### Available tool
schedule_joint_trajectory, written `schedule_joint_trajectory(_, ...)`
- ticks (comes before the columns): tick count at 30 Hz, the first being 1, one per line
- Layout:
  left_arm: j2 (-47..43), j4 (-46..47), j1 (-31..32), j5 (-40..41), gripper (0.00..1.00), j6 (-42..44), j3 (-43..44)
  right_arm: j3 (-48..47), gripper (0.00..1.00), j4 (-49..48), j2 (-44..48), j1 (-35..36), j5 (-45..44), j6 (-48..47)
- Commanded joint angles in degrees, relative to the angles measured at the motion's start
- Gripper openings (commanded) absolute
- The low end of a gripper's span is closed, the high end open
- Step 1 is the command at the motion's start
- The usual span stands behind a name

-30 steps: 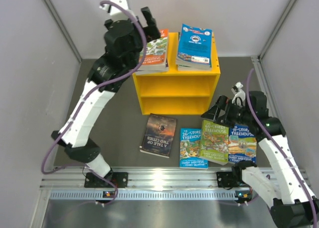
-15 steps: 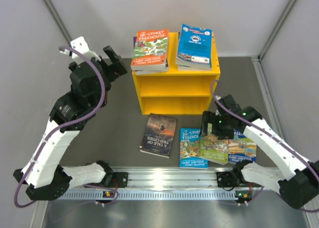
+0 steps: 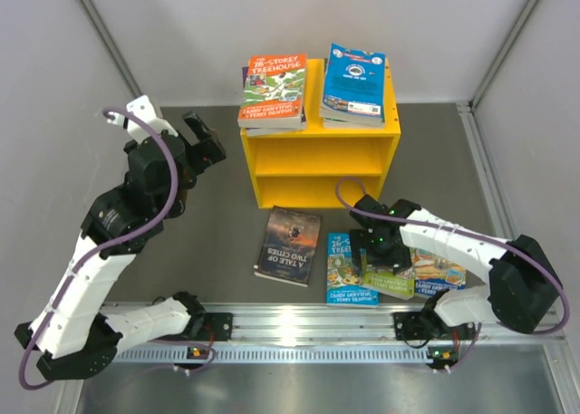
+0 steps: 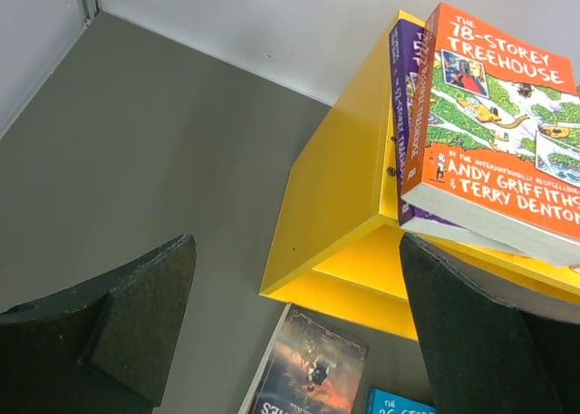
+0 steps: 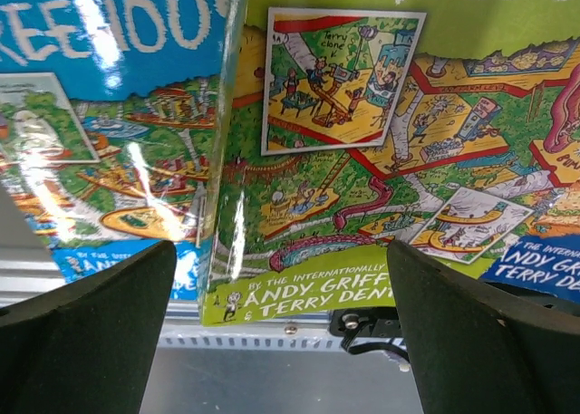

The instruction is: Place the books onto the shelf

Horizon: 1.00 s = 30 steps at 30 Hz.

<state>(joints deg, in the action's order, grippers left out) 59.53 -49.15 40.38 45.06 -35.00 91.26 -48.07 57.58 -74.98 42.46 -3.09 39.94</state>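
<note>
Books [image 3: 274,90] lie atop the yellow shelf [image 3: 319,140] and flat before it.

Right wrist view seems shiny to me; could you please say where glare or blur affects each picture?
Right wrist view: white glare streaks on the blue cover and the green cover, print legible. Left wrist view: no glare, orange book sharp, near fingers soft. Top external view: even light, no glare on the shelf.

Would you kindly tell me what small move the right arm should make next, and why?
Probably lower the right gripper onto the near edge of the green book and close. Its jaws stand open close above that cover, which overlaps the blue book on the table, and the shelf compartments look empty.
</note>
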Motion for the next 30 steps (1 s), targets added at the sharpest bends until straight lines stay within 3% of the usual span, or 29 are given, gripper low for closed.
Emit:
schedule_joint_trajectory(1, -1.96, -1.21, -0.21, -0.67, 0.99, -1.56, -0.91, 1.49, 1.0, -4.31, -1.22, 1.31, -3.06, 1.63)
schedule_joint_trajectory(9, -2.31, -3.06, -0.13, -2.69, 0.99, -1.3, -1.53, 4.83, 1.0, -11.43, -5.09, 1.4, -3.5, 2.33)
schedule_joint_trajectory(10, -2.31, -3.5, -0.13, -2.78, 0.99, -1.38, -1.7, 5.35, 0.96, -12.66, -5.18, 1.4, -3.41, 2.42)
schedule_joint_trajectory(11, -2.48, -3.68, -0.13, -3.22, 0.99, -1.38, -1.88, 6.32, 0.76, -13.19, -5.18, 1.4, -3.06, 2.59)
schedule_joint_trajectory(15, -3.71, -4.12, -0.21, -4.8, 0.99, -2.35, -3.28, 7.03, 0.14, -14.16, -4.21, 1.31, -3.06, 3.12)
schedule_joint_trajectory(17, -4.42, -4.2, -0.13, -5.77, 0.99, -2.87, -4.59, 6.77, 0.0, -13.82, -3.25, 1.4, -3.15, 3.12)
schedule_joint_trajectory(22, -5.74, -2.98, -0.21, -14.17, 0.97, -2.44, -6.54, 4.4, 0.0, -11.45, 0.0, 1.4, -2.1, 3.21)
schedule_joint_trajectory(30, -3.46, 0.36, -0.04, -30.28, 0.9, -1.56, -5.58, -9.65, 0.0, 6.03, 10.98, 1.31, -3.58, 7.07)
